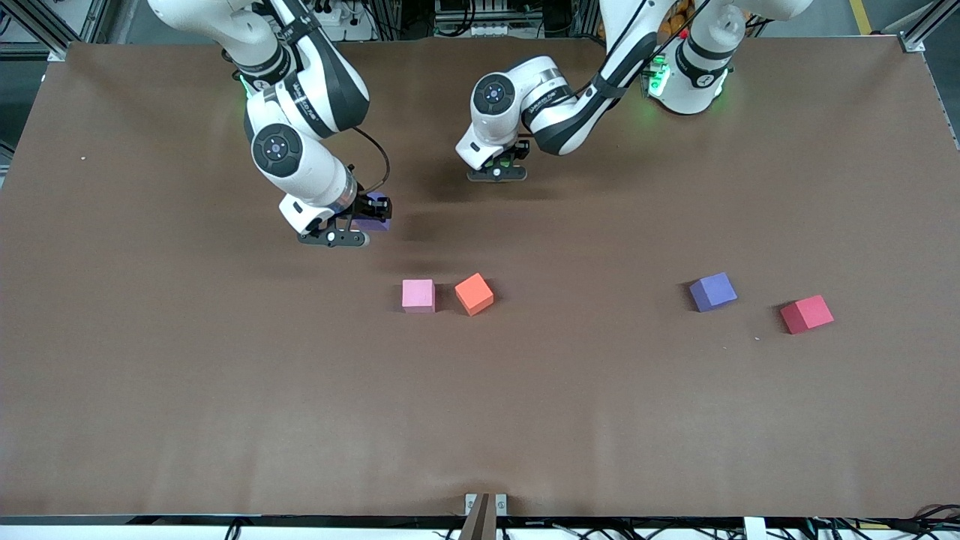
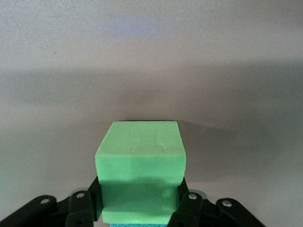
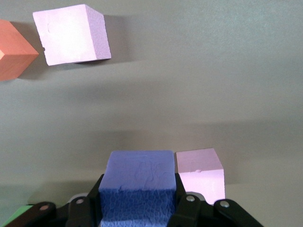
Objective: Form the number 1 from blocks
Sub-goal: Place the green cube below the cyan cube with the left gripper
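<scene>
My right gripper point(image 1: 349, 228) point(image 3: 138, 202) is shut on a purple block point(image 1: 374, 214) point(image 3: 139, 182), raised over the table toward the right arm's end. A pale pink block point(image 3: 200, 173) lies below the held one; my right hand hides it in the front view. My left gripper point(image 1: 496, 173) point(image 2: 139, 201) is shut on a green block point(image 2: 140, 163), with a sliver of light blue block point(image 2: 137, 224) showing at its base. Mid-table lie a pink block point(image 1: 418, 295) point(image 3: 71, 34) and an orange block point(image 1: 474, 293) point(image 3: 14, 51), side by side.
A second purple block point(image 1: 712, 291) and a red block point(image 1: 806, 313) lie apart toward the left arm's end. The brown table point(image 1: 225, 420) is bare nearer the front camera. Both arms hang over the strip close to their bases.
</scene>
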Motion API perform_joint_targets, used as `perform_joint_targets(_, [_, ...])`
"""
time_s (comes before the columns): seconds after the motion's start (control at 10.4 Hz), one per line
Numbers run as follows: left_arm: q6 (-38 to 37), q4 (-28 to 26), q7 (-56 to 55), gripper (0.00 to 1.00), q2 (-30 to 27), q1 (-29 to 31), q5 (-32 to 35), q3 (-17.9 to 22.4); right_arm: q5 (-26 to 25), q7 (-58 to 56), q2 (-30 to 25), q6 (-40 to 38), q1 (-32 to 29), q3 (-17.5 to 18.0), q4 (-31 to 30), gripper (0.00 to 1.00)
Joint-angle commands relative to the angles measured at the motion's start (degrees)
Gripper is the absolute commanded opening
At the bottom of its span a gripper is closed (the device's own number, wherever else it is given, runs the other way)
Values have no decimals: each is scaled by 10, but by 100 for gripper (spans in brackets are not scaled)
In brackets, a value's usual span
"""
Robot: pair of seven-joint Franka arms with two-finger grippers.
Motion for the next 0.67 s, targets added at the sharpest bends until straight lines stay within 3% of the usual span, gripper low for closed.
perform_joint_targets(0.0, [3, 0, -16, 100, 0, -1, 15, -3, 13, -3, -11, 1, 9, -4, -10, 57])
perform_joint_targets(0.29, [-1, 13, -19, 100, -17, 2, 14, -3, 14, -3, -10, 2, 13, -4, -9, 57])
perform_joint_targets(0.57, [-8, 15, -31, 100, -95, 43, 14, -2, 49, -3, -9, 8, 27, -4, -6, 57])
